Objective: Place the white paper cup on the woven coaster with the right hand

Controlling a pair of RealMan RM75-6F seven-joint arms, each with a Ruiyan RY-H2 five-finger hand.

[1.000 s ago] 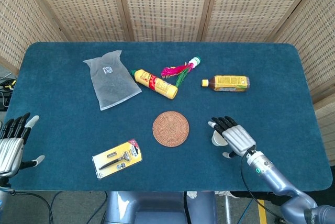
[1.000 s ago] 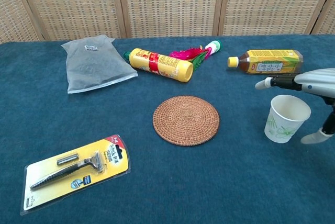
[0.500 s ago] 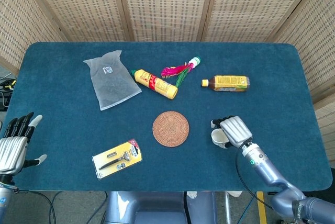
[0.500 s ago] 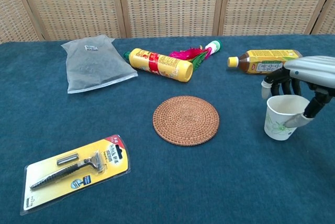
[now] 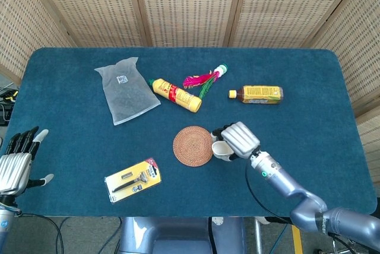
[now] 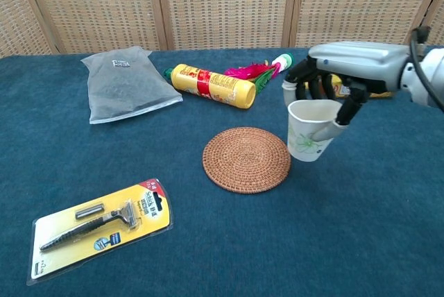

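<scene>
Bare cloth lies around the woven coaster (image 6: 246, 159); the yellow bottle (image 6: 211, 85) lies well behind it.

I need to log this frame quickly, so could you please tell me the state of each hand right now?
Left hand: open, holding nothing.
Right hand: grips the white paper cup beside the woven coaster.

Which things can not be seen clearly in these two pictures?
- Cup: in head view the right hand covers part of it; whether it touches the table is unclear.
- Tea bottle: in chest view the right hand hides most of it.
- Left hand: absent from chest view.
- Razor pack: print too small.
</scene>
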